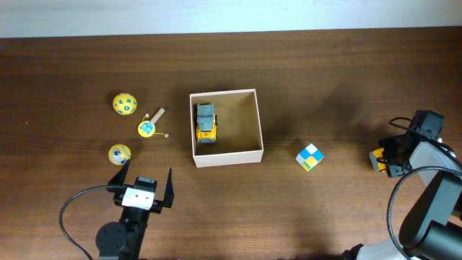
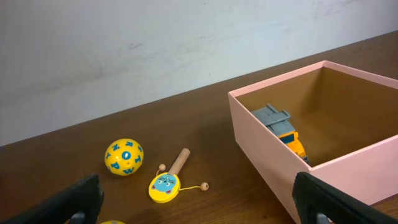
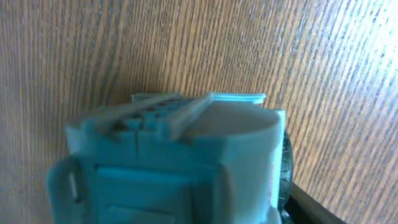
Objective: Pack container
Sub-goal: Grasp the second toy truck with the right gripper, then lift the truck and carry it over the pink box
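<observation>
— Watching the right gripper (image 1: 388,160) at the far right edge of the overhead view, hunched over a small yellow-and-dark toy (image 1: 377,159). Clamped or loose? Impossible to tell: the wrist camera is filled by the toy's grey-blue body and only one finger shows.

— And the container (image 1: 227,157)?

— Dead centre of the frame, well apart from that toy, with a toy truck (image 1: 206,123) lying along its left side. The worry is the trip across. A weak hold could let the toy slip, and the checkered cube (image 1: 310,157) sits right between toy and box.

— The thin cream walls look easy to clip, too.

— Exactly; a low approach could shove the whole box along the wood.

— What about the left gripper (image 1: 147,172)?

— Lower left, fingers spread wide, nothing between them. A yellow ball (image 1: 120,153) lies just above one fingertip, and a nudge would likely send it rolling.

— How's the surface?

— It's a dark brown table (image 1: 65,79) with clear grain, smooth-looking, so round toys have little to stop them. A pale plain wall (image 2: 124,50) runs along the top of the frame.
</observation>
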Robot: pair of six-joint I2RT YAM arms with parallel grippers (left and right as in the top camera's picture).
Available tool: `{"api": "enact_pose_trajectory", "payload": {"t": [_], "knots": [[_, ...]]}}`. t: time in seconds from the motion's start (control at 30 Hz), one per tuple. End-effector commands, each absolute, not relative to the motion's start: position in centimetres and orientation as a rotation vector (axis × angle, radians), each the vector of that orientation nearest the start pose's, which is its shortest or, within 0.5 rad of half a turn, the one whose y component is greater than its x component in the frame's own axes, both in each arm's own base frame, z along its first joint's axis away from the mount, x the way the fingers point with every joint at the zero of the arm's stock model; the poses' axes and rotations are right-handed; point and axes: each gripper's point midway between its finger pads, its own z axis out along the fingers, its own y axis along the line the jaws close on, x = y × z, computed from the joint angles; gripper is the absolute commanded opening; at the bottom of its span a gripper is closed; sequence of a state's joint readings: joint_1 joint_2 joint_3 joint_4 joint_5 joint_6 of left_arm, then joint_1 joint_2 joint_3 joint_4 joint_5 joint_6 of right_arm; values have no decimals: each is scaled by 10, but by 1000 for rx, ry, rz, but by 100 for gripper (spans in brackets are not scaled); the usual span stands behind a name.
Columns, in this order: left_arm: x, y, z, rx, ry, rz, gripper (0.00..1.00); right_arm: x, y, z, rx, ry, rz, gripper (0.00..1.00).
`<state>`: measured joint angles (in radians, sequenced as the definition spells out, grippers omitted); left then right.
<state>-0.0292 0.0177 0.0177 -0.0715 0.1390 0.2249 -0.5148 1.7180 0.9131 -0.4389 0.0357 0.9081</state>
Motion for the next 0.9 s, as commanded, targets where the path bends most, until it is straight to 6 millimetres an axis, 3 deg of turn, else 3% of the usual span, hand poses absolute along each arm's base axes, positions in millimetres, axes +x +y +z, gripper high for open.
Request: {"api": "enact_pose_trajectory", "payload": {"t": [0.0, 0.2, 0.37, 0.53, 0.73, 0.87], "knots": [[244, -29, 158, 318, 1618, 54, 99, 293, -173, -1, 1860, 2176, 28, 59], [244, -29, 158, 318, 1618, 54, 99, 287, -165, -4, 1748, 2317, 35, 57], [244, -29, 158, 318, 1618, 54, 99, 273, -157, -7, 1762, 2391, 20, 57], [244, -29, 158, 318, 1618, 54, 99, 273, -132, -8, 1518, 2605, 128, 58], [244, -29, 158, 318, 1618, 54, 99, 271, -101, -10, 1244, 2812, 129, 61], [244, -29, 158, 318, 1618, 54, 99, 285, -77, -9, 950, 2897, 127, 63]]}}
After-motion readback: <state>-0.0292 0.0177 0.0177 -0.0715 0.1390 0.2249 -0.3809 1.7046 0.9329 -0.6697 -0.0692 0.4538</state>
